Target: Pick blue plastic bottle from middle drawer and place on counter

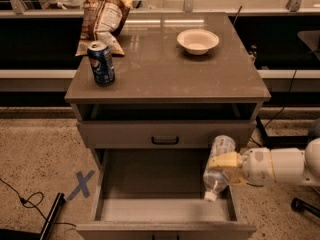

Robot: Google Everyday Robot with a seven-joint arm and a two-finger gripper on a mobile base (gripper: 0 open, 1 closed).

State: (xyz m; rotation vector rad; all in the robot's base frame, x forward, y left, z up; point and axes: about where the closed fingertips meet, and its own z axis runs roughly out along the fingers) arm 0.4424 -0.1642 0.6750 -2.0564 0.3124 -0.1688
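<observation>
Blue plastic bottle hangs tilted and cap-down, clamped around its middle by the gripper. Just below and to the left of the gripper, the middle drawer stands open. The grasp and lift look done. Raising the bottle to the counter, well above the gripper, and releasing it remain.

The blue bottle hung cap-down, slightly tilted, at lower right, clasped by the gripper over the right wall of the open drawer; the glossy counter filled upper centre.
</observation>
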